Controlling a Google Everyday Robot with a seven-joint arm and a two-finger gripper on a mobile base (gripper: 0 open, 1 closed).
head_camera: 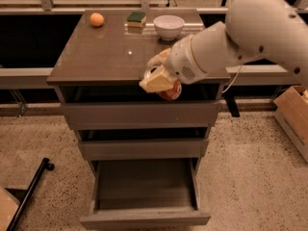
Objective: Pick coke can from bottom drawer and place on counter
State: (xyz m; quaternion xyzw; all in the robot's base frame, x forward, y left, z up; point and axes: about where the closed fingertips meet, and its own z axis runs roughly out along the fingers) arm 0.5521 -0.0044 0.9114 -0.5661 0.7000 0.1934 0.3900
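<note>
My gripper (pixel 158 79) is shut on the coke can (pixel 170 90), a small red can with a silver top. It holds the can tilted in the air at the front edge of the counter (pixel 106 57), right of the middle. Only the can's red lower part and silver rim show past the cream fingers (pixel 155 82). The bottom drawer (pixel 144 196) stands pulled out below, and its inside looks bare. The white arm reaches in from the upper right.
On the counter's far edge sit an orange fruit (pixel 96 19), a green and yellow sponge (pixel 136 18) and a white bowl (pixel 168 26). A cardboard box (pixel 293 114) stands on the floor at the right. A black bar (pixel 29 191) lies at the lower left.
</note>
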